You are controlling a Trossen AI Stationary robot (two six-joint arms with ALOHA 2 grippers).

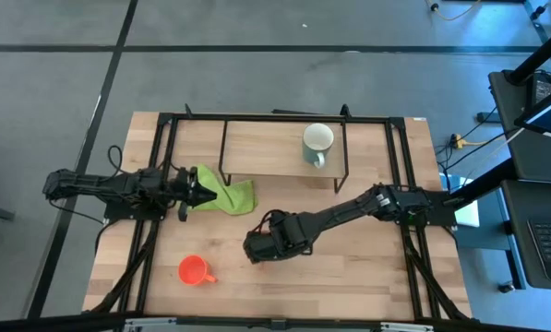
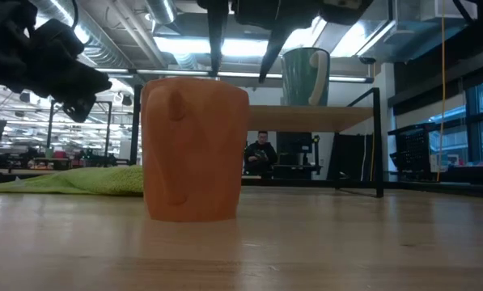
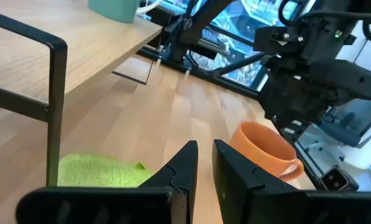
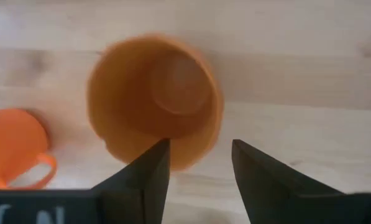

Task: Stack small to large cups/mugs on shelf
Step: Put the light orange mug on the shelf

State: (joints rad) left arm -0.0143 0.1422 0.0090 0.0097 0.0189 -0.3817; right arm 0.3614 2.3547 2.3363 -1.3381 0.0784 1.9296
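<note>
Directly below right gripper: upright brown-orange ceramic mug, mouth up, standing on wooden tabletop. Jaws spread, holding nothing, one finger over near rim. Right arm clearly nearer; left gripper, fingers nearly together, idle over lime-green cloth.

Green mug upright on shelf; brown-orange mug, orange-red mug on tabletop.

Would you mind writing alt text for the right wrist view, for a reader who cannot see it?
The right gripper, fingers open, hovers directly above the upright brown-orange mug on the wooden tabletop. The bright orange-red mug stands beside it at the picture's edge.
</note>
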